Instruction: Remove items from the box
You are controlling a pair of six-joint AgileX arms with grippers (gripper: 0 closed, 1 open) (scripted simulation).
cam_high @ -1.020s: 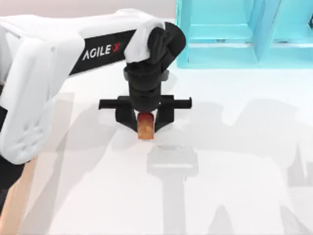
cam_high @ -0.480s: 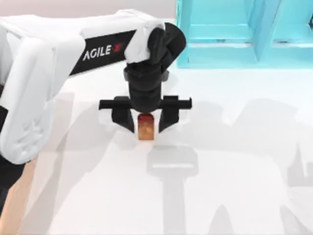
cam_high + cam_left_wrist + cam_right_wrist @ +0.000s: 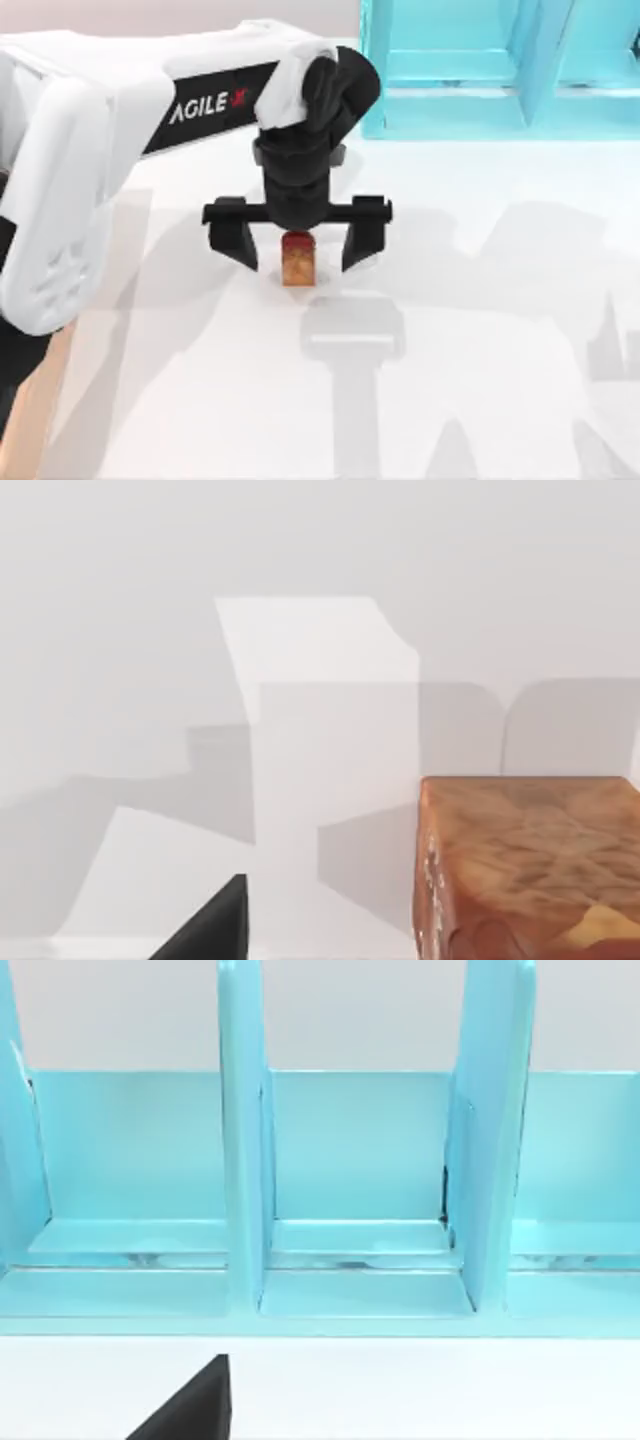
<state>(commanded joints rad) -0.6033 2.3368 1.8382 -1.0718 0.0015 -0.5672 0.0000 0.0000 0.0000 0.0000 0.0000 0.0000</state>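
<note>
with the fingers of the left gripper (image 3: 297,245) spread wide to either side of the amber-orange bottle (image 3: 297,258), which stands free on the white surface (image 3: 480,350) near the teal shelf unit (image 3: 500,70), the release step appears complete; next move, judged: lift clear without knocking it.

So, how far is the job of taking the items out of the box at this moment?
Done, as it looks: the small amber-orange bottle stands on the white table, outside any box. In hand: the left claw is open around it, one finger on each side, not gripping. Left: I cannot tell, as no wooden box or brown cup can be checked here. The right wrist view faces the teal shelf unit.
</note>
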